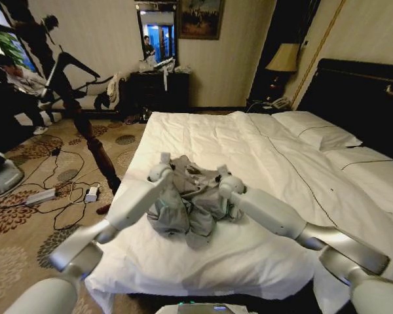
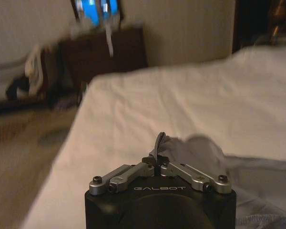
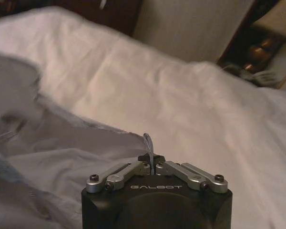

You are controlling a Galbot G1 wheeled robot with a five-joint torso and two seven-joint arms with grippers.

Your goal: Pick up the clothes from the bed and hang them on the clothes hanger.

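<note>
Both tools, left tool (image 1: 162, 165) and right tool (image 1: 224, 178), are pinched shut on the grey shirt (image 1: 190, 203), which sags between them over the bed (image 1: 262, 150).

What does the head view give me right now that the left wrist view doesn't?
Head view alone: both arms at once, the left gripper and right gripper at opposite sides of the crumpled grey garment, plus the pillows, dark headboard and cables on the carpet.
Left wrist view alone: the left gripper's fingers shut on a pinch of grey fabric.
Both: the white duvet, the grey garment and the dark dresser against the far wall.
</note>
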